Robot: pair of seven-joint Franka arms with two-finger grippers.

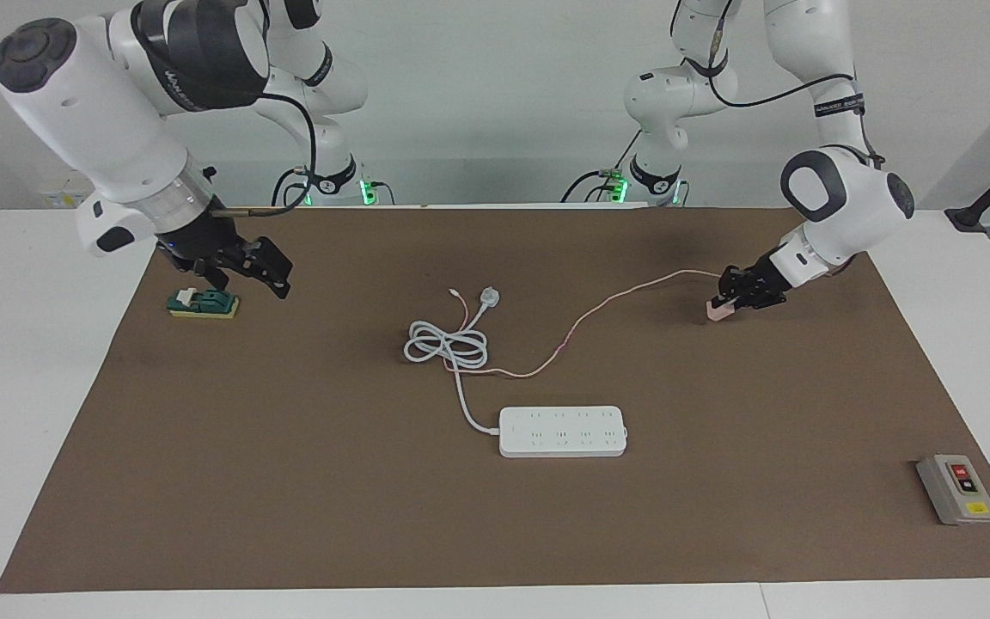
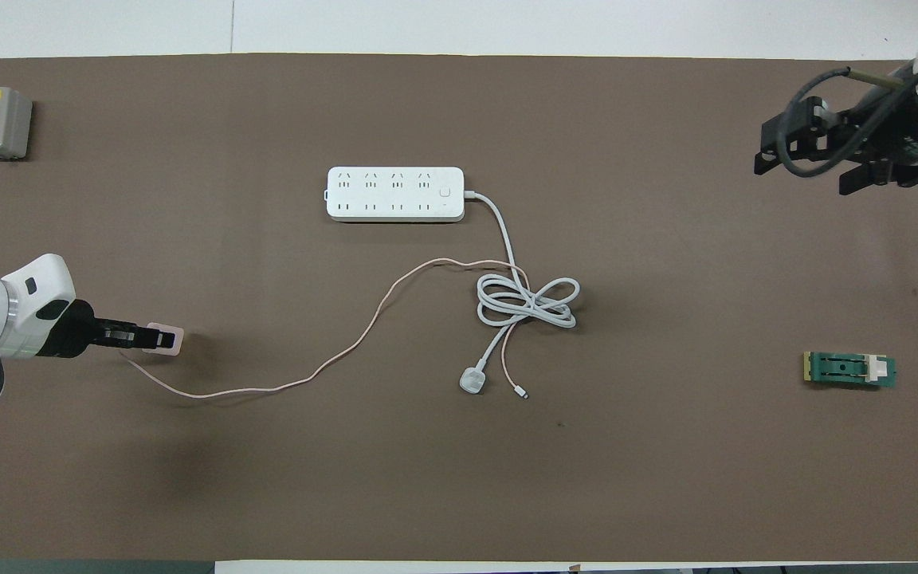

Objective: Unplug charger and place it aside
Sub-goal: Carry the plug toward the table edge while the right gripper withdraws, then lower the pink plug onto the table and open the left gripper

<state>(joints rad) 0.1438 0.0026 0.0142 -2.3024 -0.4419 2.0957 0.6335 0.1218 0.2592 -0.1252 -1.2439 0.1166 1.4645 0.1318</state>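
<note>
The charger sits pinched in the left pincer; the right pincer hangs spread.

Even, diffuse indoor light from above; both views were sharp.

The brown mat on the surface was lit evenly, a matte sheet that returned no glare, while the white surface around it and the back wall read bright without washing out. Shadows were soft and faint: a blurred dark patch lay on the mat beside the left gripper in the facing view and under that arm in the overhead view, and thin shadows edged the power strip and its coiled cord. Green lights glowed at the arms' bases. The mat's edges bowed slightly toward the overhead view's corners.
</note>
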